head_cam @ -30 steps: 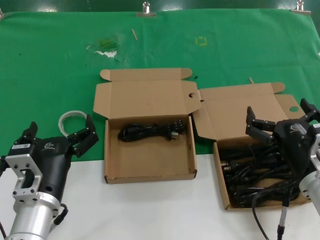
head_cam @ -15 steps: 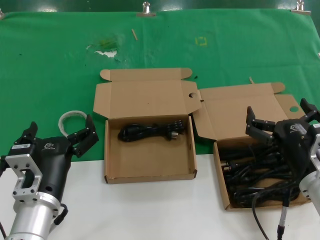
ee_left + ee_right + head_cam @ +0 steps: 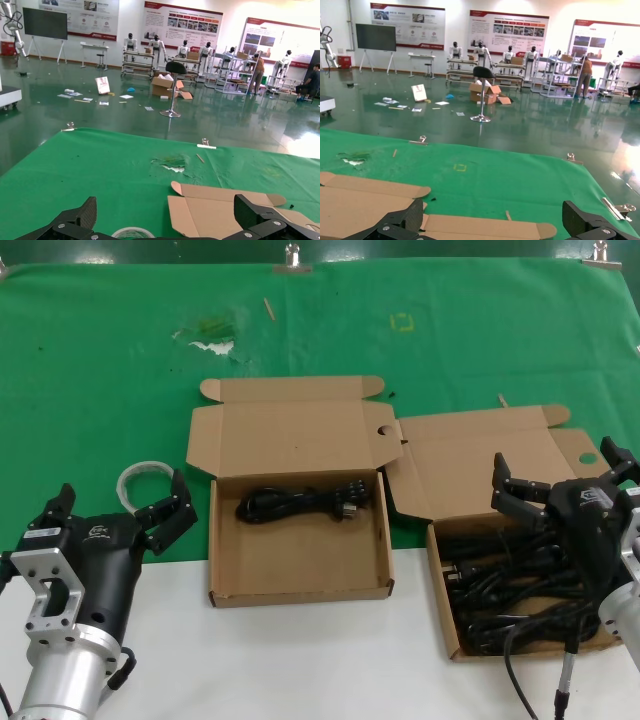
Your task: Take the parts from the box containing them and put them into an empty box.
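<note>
We take the middle box as our landmark: a shallow brown cardboard mailer, lid folded back and lying flat on the green cloth. One black cord bundle lies inside it, along the wall nearest the lid hinge; the rest of its floor is bare cardboard.

To the right of this box, touching or nearly touching at the lid corners, we see the second box, also open, filled with a heap of black cords. The right gripper hangs over that heap, fingers spread wide, nothing between them. The fingertips do not touch the cords.

To the left of the landmark box, well apart from it, the left gripper is held raised at the cloth's near edge, jaws wide and empty. A roll of clear tape lies just beside its fingers.

A white surface runs under the near end of both boxes.
</note>
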Controlling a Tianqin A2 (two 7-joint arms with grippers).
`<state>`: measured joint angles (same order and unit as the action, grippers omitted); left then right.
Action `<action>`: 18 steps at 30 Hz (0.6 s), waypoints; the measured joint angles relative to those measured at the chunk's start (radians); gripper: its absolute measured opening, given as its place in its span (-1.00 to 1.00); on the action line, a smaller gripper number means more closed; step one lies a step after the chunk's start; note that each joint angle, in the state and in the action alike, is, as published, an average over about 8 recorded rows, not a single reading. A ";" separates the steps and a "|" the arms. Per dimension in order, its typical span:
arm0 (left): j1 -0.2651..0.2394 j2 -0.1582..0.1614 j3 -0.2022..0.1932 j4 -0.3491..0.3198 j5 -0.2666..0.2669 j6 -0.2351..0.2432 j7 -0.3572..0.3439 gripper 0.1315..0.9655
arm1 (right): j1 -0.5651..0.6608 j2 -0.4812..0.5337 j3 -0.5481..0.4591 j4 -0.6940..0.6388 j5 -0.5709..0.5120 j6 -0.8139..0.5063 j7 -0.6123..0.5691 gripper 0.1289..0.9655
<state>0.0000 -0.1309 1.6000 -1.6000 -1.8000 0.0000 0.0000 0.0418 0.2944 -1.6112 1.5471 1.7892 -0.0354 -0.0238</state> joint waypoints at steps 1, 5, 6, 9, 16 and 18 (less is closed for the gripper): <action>0.000 0.000 0.000 0.000 0.000 0.000 0.000 1.00 | 0.000 0.000 0.000 0.000 0.000 0.000 0.000 1.00; 0.000 0.000 0.000 0.000 0.000 0.000 0.000 1.00 | 0.000 0.000 0.000 0.000 0.000 0.000 0.000 1.00; 0.000 0.000 0.000 0.000 0.000 0.000 0.000 1.00 | 0.000 0.000 0.000 0.000 0.000 0.000 0.000 1.00; 0.000 0.000 0.000 0.000 0.000 0.000 0.000 1.00 | 0.000 0.000 0.000 0.000 0.000 0.000 0.000 1.00; 0.000 0.000 0.000 0.000 0.000 0.000 0.000 1.00 | 0.000 0.000 0.000 0.000 0.000 0.000 0.000 1.00; 0.000 0.000 0.000 0.000 0.000 0.000 0.000 1.00 | 0.000 0.000 0.000 0.000 0.000 0.000 0.000 1.00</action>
<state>0.0000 -0.1309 1.6000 -1.6000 -1.8000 0.0000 0.0000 0.0418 0.2944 -1.6112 1.5471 1.7892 -0.0354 -0.0238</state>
